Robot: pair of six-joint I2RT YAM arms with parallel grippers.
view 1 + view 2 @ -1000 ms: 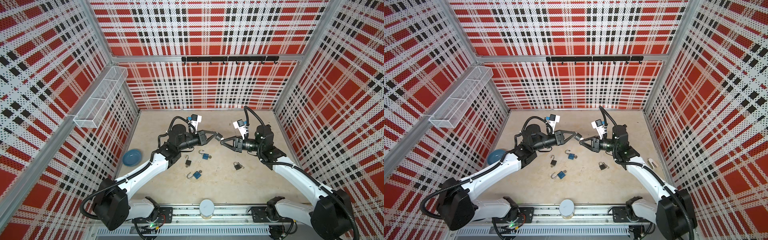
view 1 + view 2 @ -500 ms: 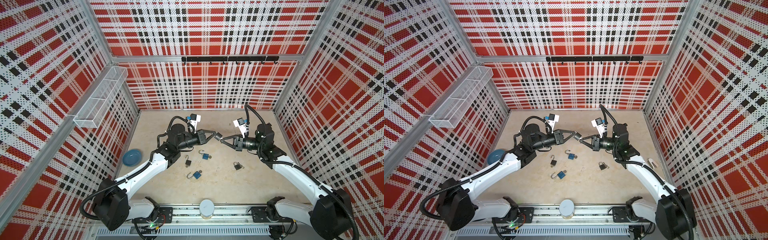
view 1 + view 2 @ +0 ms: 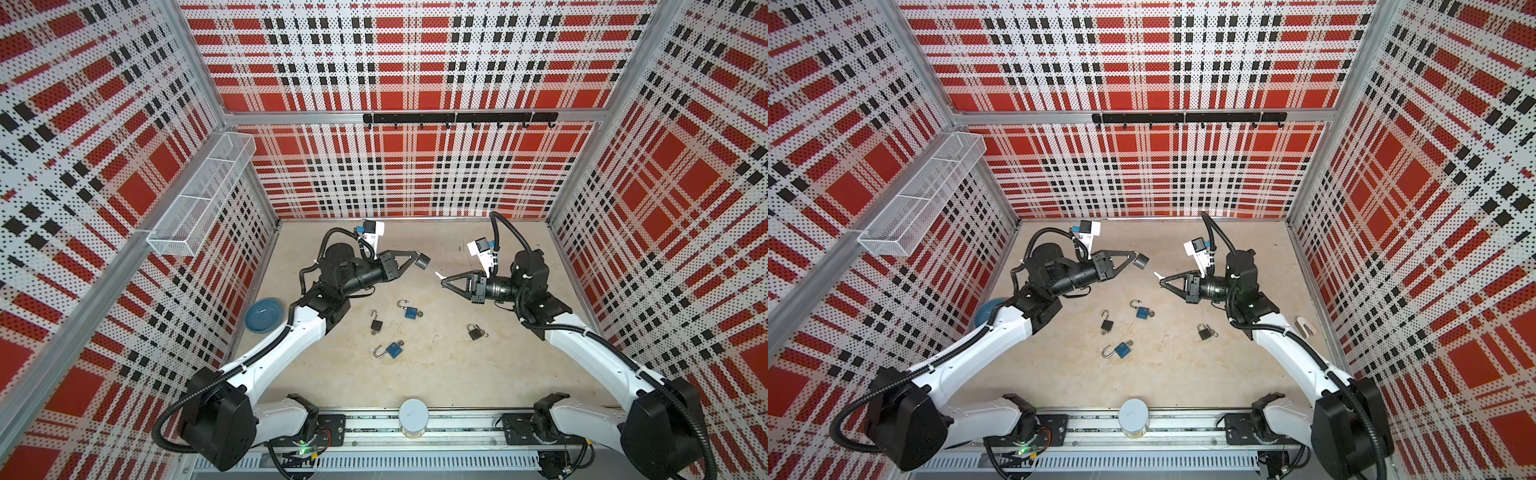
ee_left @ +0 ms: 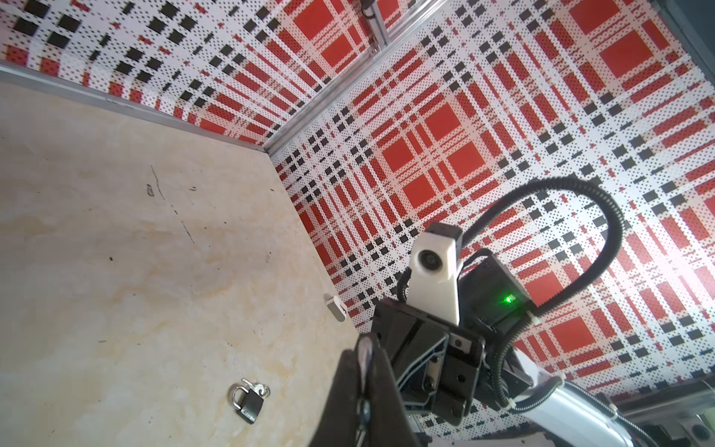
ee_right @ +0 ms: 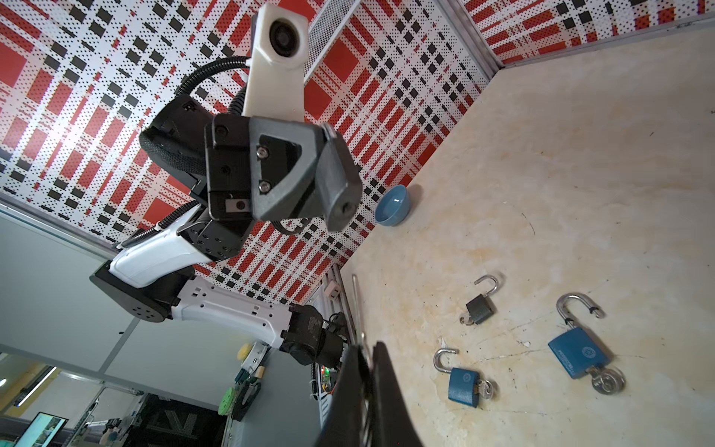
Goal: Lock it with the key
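Seen from above, with the back wall (image 3: 415, 166) at 12 o'clock, both arms reached in over the tan floor (image 3: 457, 374). The left gripper (image 3: 417, 259) was closed tight on a dark lock (image 3: 423, 261). It held the dark lock up in the air, toward 12 o'clock from the middle of the floor. In the right wrist view, this lock stuck out from the tips and a small round hole showed on its end.

The right gripper (image 3: 443, 281) was pinched closed on a small pale key (image 3: 438, 275). The key was at about 4 o'clock from the dark lock. It was close to the lock but not touching it, and both top views showed a gap between them.

Four more locks lay flat on the floor, toward 6 o'clock from the grippers. A first blue lock (image 3: 410, 312) had its hoop swung out. A black lock (image 3: 376, 325) at its 8 o'clock had its hoop out too. A second blue lock (image 3: 394, 350), also with its hoop out, lay at 5 o'clock from that black one. A small black lock (image 3: 474, 332) with its hoop pushed in lay off at 3 o'clock, with keys just beside it.

A blue bowl (image 3: 263, 314) sat at the 9 o'clock edge of the floor. A white round pot (image 3: 413, 417) stood at 6 o'clock.
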